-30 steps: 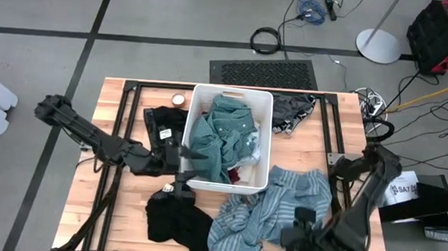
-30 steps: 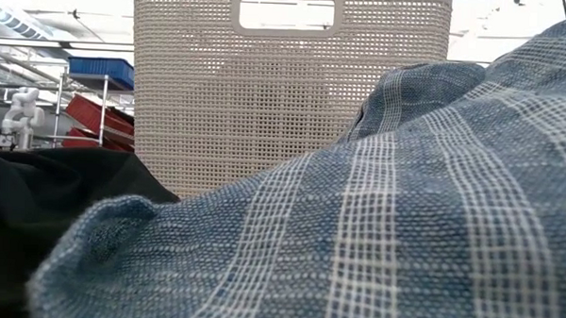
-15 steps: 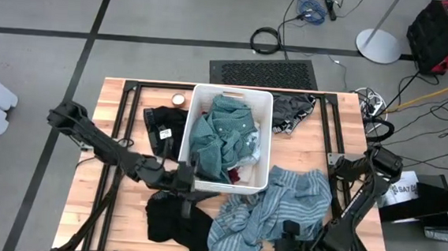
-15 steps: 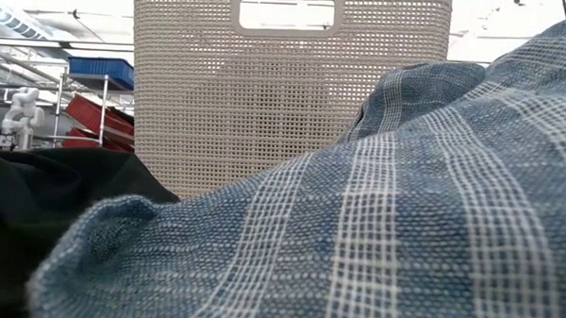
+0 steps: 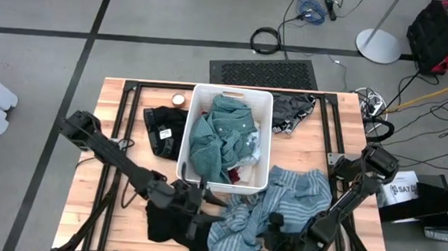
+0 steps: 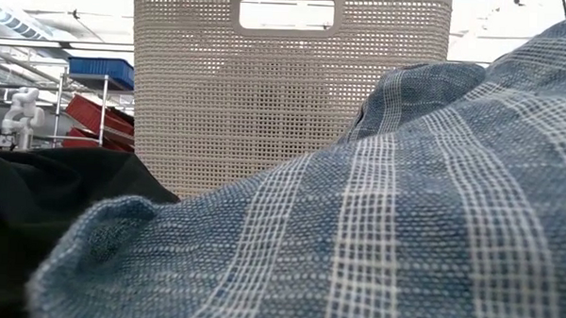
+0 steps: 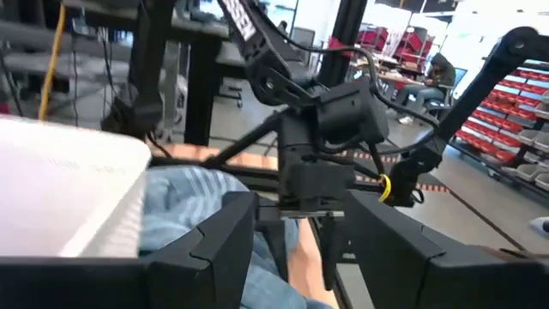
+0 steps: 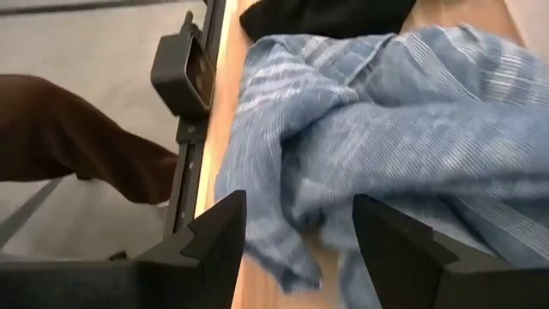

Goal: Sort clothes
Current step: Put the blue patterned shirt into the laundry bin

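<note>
A white bin (image 5: 264, 136) in the table's middle holds a teal garment (image 5: 215, 137). A light blue striped garment (image 5: 282, 201) lies crumpled on the table near the bin's near right corner. It also fills the low view (image 6: 403, 229). A black garment (image 5: 166, 224) lies to its left. My left gripper (image 5: 199, 199) is open above the black garment's far edge, beside the bin's near wall. My right gripper (image 5: 273, 238) is open over the striped garment's near edge (image 8: 283, 172). Neither gripper touches cloth.
Another black garment (image 5: 165, 125) lies left of the bin, and a dark patterned one (image 5: 292, 110) lies at its far right. A small round roll (image 5: 179, 100) sits by the bin's far left corner. The two grippers face each other closely (image 7: 330, 146).
My left gripper has moved from beside the bin's left wall toward the table's near edge and right, to the black garment's far edge. My right gripper has moved along the near edge toward the table's left, over the striped garment. The clothes have stayed put.
</note>
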### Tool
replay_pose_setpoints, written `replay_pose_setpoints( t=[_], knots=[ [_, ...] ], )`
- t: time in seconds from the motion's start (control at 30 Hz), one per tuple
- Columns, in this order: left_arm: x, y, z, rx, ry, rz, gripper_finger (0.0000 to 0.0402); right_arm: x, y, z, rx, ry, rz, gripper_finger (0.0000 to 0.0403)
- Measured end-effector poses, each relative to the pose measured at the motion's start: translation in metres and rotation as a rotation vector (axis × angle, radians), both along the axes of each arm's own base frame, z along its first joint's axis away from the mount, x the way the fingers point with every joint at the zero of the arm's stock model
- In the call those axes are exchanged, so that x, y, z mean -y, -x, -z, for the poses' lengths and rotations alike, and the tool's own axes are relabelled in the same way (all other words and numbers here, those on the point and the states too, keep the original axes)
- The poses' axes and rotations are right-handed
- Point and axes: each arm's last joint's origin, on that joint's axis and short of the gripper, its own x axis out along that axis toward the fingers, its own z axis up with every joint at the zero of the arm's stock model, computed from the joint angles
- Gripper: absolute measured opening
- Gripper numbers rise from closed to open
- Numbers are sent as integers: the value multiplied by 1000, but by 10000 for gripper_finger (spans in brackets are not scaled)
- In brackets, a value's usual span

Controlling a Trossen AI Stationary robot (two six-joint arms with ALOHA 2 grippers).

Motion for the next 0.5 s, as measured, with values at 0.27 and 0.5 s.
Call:
replay_pose_setpoints(
  t=[0.27, 0.5],
  knots=[
    [27, -9, 20, -63, 63, 45, 191, -7, -23, 20, 53, -108, -93, 201],
    [38, -13, 26, -80, 74, 60, 191, -9, -23, 42, -32, -153, -40, 201]
  ],
)
